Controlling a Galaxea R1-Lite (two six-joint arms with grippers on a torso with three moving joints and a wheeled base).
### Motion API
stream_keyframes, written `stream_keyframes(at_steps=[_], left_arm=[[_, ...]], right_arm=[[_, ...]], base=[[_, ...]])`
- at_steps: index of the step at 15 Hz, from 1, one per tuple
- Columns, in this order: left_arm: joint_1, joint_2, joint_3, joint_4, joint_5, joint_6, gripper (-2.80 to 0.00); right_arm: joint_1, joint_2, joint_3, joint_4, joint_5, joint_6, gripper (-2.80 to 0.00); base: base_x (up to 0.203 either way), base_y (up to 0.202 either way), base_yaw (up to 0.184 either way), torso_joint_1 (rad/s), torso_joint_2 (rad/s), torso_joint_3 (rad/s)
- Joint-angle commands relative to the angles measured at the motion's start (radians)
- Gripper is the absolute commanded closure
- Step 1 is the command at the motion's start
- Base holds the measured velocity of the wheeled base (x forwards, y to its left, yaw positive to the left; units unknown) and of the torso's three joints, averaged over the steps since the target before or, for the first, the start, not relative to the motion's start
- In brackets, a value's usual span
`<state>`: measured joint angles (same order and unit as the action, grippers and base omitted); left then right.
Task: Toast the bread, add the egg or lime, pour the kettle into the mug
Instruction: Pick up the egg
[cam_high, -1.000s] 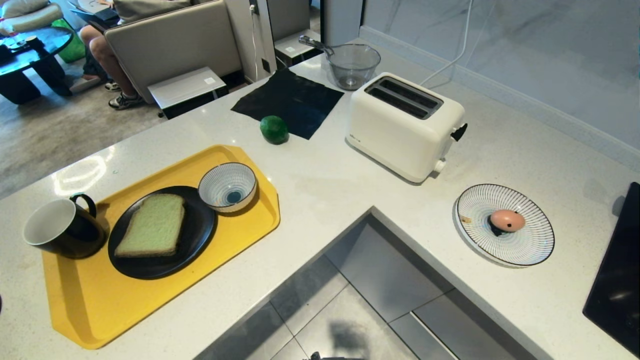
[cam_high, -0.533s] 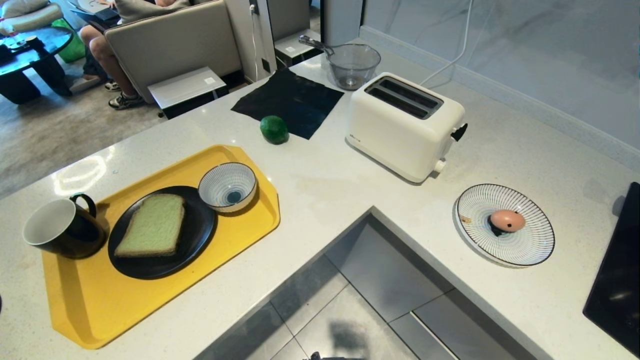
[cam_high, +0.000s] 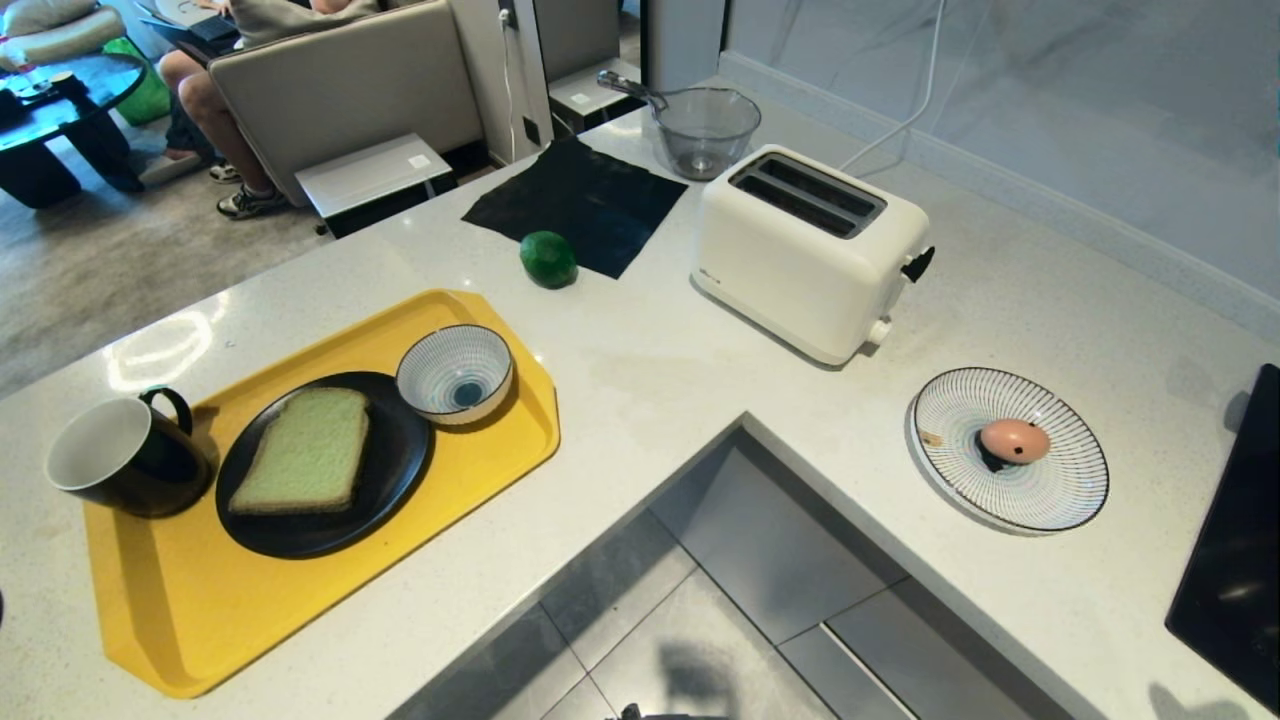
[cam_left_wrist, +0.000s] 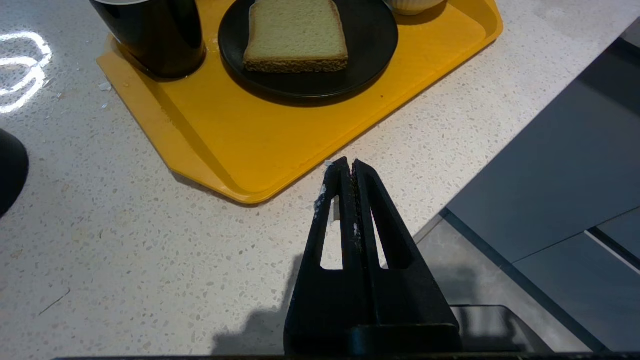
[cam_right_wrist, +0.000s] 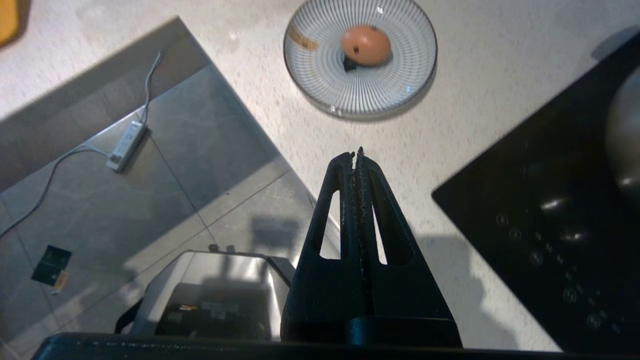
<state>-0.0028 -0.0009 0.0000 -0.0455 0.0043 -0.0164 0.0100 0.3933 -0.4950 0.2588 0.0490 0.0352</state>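
The pale green bread (cam_high: 302, 450) lies flat on a black plate (cam_high: 395, 470) on the yellow tray (cam_high: 200, 600). The black mug (cam_high: 120, 455) stands at the tray's left end. The lime (cam_high: 548, 258) rests on the counter behind the tray, left of the white toaster (cam_high: 810, 250). On a striped plate (cam_high: 1060, 500) to the right sits the egg (cam_high: 1014, 440). My left gripper (cam_left_wrist: 347, 162) is shut and empty, over the counter just short of the tray's near edge. My right gripper (cam_right_wrist: 354, 154) is shut and empty, short of the egg (cam_right_wrist: 366, 45). The kettle is partly in view on the cooktop.
A striped bowl (cam_high: 455, 372) shares the tray. A black cloth (cam_high: 580, 200) and a glass bowl (cam_high: 705, 130) lie behind the lime. A black cooktop (cam_high: 1235, 560) fills the right edge. The counter wraps around a floor gap (cam_high: 720, 600). A person sits at far left.
A faint shadow has appeared on the counter at the bottom right of the head view. Nothing on the counter has moved.
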Motion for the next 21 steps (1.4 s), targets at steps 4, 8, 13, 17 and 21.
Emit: stream_keyframes(at_steps=[4,8,13,17,21], left_arm=[[0.001,-0.001,0.017,0.000,0.000,0.000,0.00],[0.000,-0.001,0.017,0.000,0.000,0.000,0.00],[0.000,-0.001,0.017,0.000,0.000,0.000,0.00],[0.000,-0.001,0.017,0.000,0.000,0.000,0.00],[0.001,-0.001,0.017,0.000,0.000,0.000,0.00]], right_arm=[[0.003,0.473,-0.401,0.138,0.006,0.033,0.00],[0.004,0.506,-0.597,0.524,-0.010,-0.274,0.00],[0.002,0.628,-0.614,0.516,0.116,-0.536,0.00],[-0.036,0.703,-0.561,0.452,0.260,-0.711,0.00],[-0.086,0.842,-0.560,0.318,0.270,-0.770,0.00]], base=[[0.000,0.000,0.000,0.000,0.00,0.000],[0.000,0.000,0.000,0.000,0.00,0.000],[0.000,0.000,0.000,0.000,0.00,0.000],[0.000,0.000,0.000,0.000,0.00,0.000],[0.000,0.000,0.000,0.000,0.00,0.000]])
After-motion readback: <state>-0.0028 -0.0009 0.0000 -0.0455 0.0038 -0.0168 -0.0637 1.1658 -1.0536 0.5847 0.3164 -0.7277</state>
